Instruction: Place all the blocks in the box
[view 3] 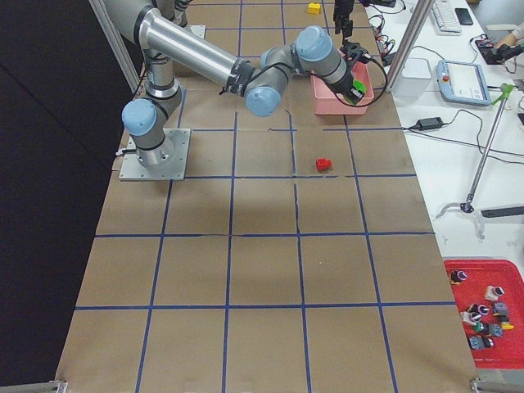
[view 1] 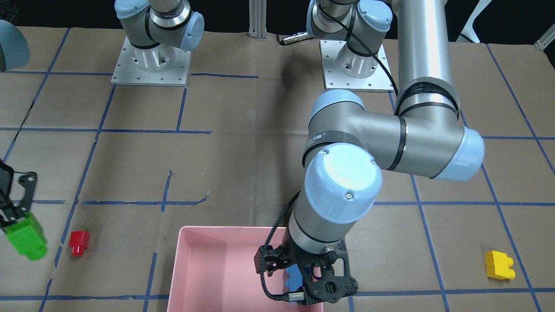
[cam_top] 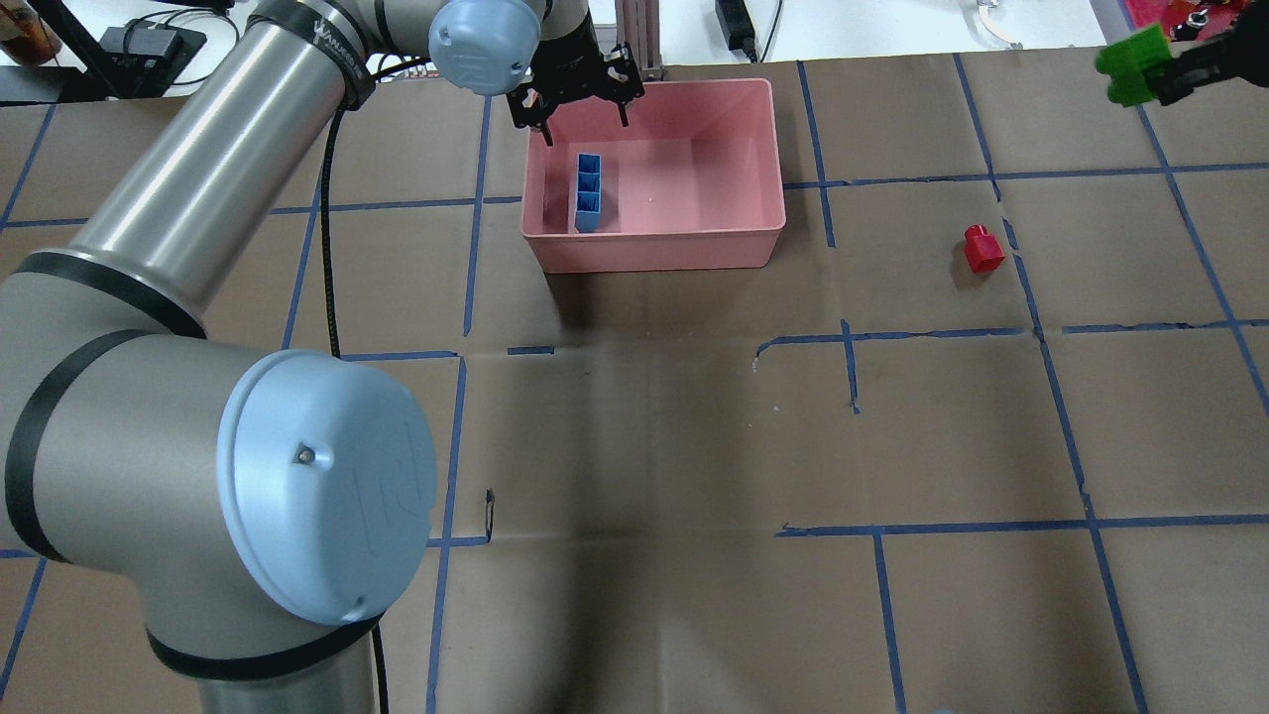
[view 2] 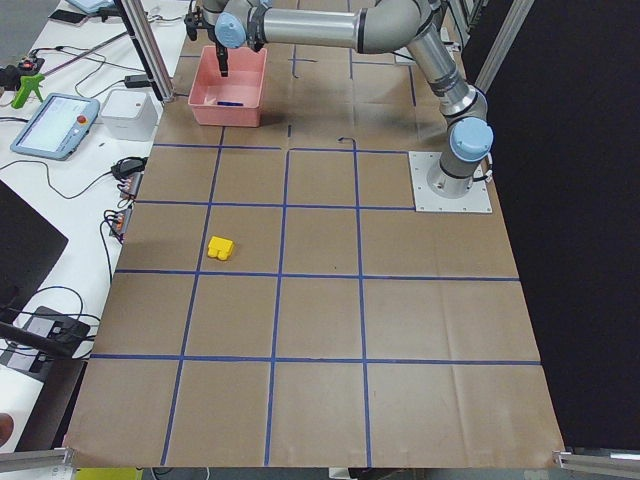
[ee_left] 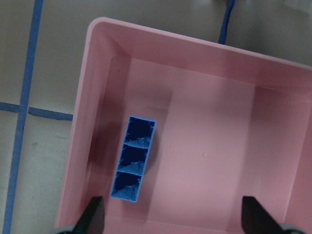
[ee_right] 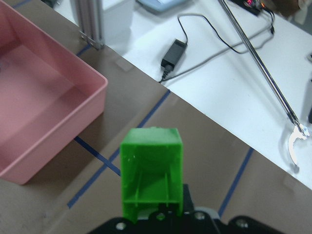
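The pink box (cam_top: 654,248) stands at the far middle of the table. The light blue block (cam_top: 588,191) lies inside it by its left wall, hollow side up in the left wrist view (ee_left: 134,158). My left gripper (cam_top: 575,104) hangs open and empty above that block. My right gripper (cam_top: 1165,71) is shut on the green block (cam_top: 1130,64) and holds it in the air at the far right, away from the box. The green block shows at the lower middle of the right wrist view (ee_right: 152,170). The red block (cam_top: 983,248) lies on the table right of the box. The yellow block (view 1: 499,264) lies far off on my left.
Both arm bases (view 1: 151,65) are bolted at the near edge. Beyond the table's far edge is a white bench with cables, a power adapter (ee_right: 171,53) and an aluminium post (ee_right: 90,24). Blue tape lines grid the brown table.
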Controlling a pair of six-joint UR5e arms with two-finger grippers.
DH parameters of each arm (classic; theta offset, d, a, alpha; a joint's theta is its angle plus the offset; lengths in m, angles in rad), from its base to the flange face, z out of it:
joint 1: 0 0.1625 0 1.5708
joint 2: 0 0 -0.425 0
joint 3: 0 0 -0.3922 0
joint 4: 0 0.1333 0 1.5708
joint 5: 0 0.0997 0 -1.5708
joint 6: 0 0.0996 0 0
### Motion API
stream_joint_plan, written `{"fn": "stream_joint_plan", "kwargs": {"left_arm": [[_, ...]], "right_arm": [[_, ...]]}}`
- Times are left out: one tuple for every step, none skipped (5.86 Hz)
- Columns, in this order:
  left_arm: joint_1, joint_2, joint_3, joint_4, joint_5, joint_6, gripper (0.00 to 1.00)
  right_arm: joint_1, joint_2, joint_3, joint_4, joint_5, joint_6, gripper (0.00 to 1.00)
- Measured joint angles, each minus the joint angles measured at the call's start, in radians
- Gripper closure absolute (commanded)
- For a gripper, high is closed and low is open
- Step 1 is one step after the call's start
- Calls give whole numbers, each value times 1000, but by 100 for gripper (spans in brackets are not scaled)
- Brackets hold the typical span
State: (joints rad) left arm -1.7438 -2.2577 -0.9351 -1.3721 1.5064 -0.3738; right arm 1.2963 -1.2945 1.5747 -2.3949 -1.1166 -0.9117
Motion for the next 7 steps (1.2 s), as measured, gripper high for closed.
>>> {"fn": "stream_joint_plan", "kwargs": {"left_arm": [[58,52,-18,-41,1,70,1],[125,97,-44,-78,21,174,1],[182,136,-78,-97,63,288,1],[233,173,-117,-104,92,401,1],[300,203,-152,-105,99,523,1],[390,215,-172,-105,97,672,1],[493,209,-179,-105,91,850,1]], "right_arm": [[137,98,-94,0,-20,25,96],[247,193,-170,0,-54,65,82],[314,261,-214,0,-75,90,2],[350,296,-233,0,-81,104,0],[371,310,-237,1,-83,124,0],[382,313,-235,1,-85,141,0],[384,308,-233,2,-88,148,0]]}}
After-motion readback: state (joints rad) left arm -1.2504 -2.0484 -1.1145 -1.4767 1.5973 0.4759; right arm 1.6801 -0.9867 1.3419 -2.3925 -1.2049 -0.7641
